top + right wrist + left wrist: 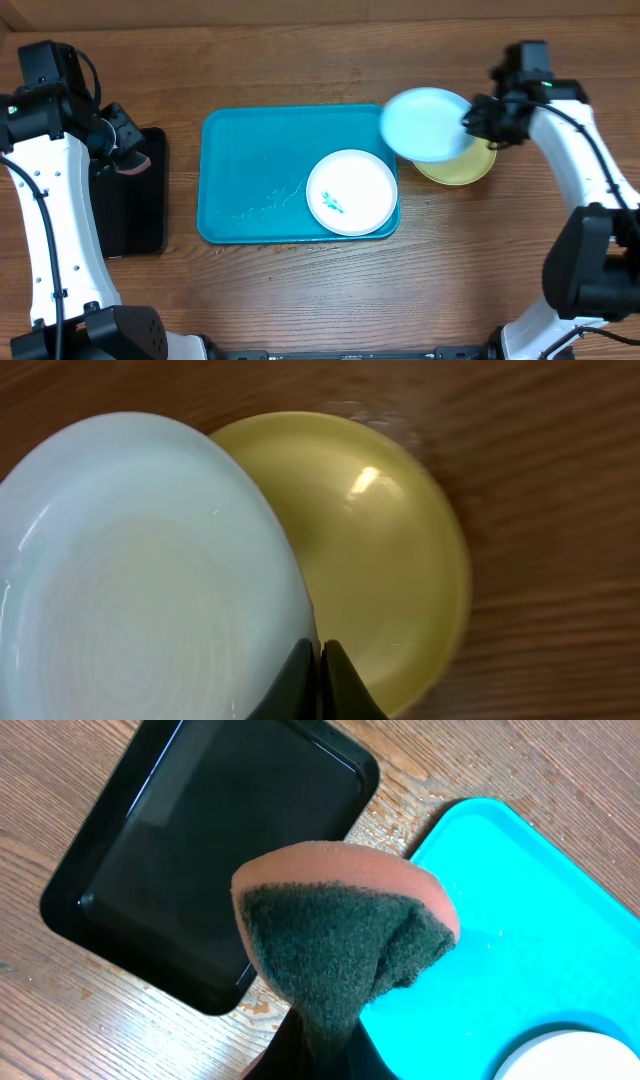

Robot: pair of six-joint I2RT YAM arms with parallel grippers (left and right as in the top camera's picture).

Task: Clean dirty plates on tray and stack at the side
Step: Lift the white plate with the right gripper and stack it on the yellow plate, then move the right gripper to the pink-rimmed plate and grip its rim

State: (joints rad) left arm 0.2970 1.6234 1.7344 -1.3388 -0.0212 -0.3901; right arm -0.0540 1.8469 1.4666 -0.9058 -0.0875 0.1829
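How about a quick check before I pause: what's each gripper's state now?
Left gripper: closed, holding the sponge.
Right gripper: closed, holding the light blue plate by its rim.

Three plates are showing. One white plate (351, 192) is lying in the near right corner of the teal tray (250, 180). One light blue plate (428, 124) is hanging just past that tray's far right corner, overlapping one yellow-green plate (468, 170) that is resting on the table (300, 290). Two trays are sitting on the table: the teal one and one black tray (130, 215) toward the left edge. One sponge (340, 935) is hanging over the black tray's right edge.
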